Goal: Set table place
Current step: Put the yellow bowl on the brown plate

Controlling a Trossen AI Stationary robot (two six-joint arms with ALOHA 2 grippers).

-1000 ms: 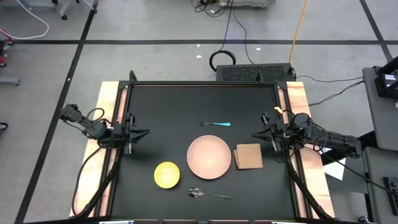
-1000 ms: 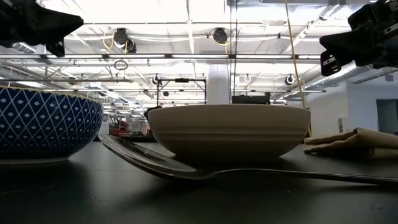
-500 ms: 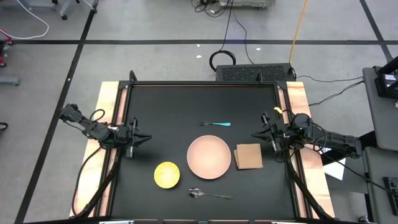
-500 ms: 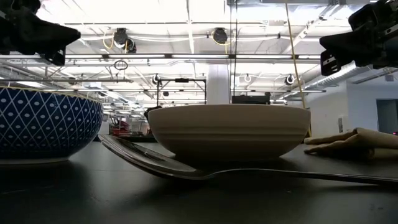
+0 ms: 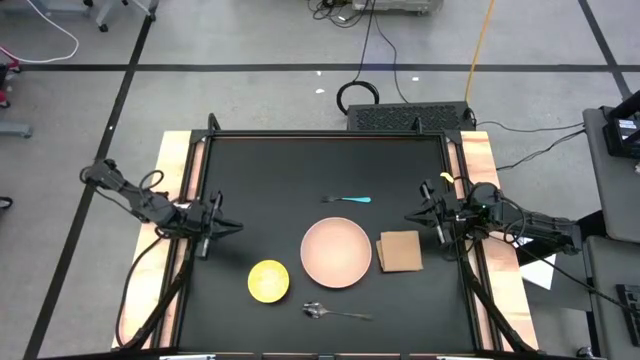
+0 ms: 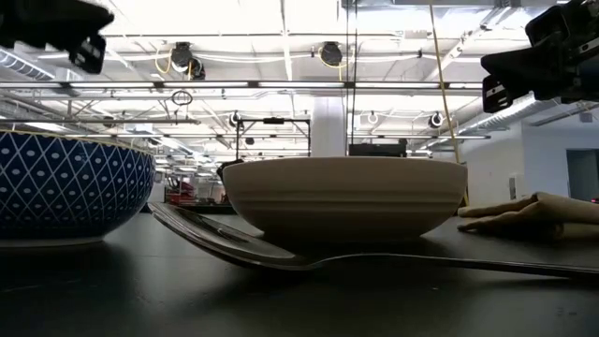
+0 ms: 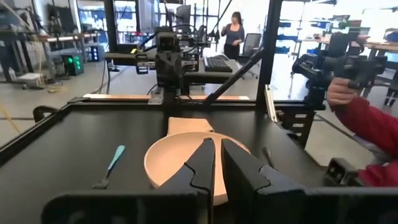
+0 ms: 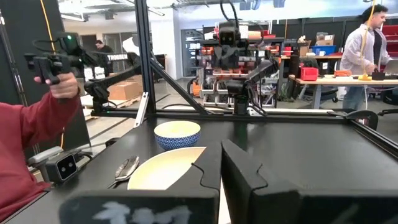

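My 2 arms are dark and jointed (black cables looping off each), the left gripper (image 5: 222,227) and right gripper (image 5: 412,217) ending in angular matte-black fingers (image 7: 202,165).

Plate (image 5: 336,252) mid-table; napkin (image 5: 399,251) right, dish (image 5: 268,281) left, fork (image 5: 348,199) behind, spoon (image 5: 335,312) in front.

The far half of the bench (image 5: 260,165) lies bare except for a small fork (image 5: 347,199) near the middle, so a tool could cross there freely. Toward the near edge the way is crowded: a pink plate (image 5: 336,252) with a folded napkin (image 5: 400,251) just beside it on the right, a yellow bowl (image 5: 268,280) to its left, and a spoon (image 5: 335,312) in front. The left tool (image 5: 226,226) and right tool (image 5: 413,216) hang over the side edges, leaving the middle open.
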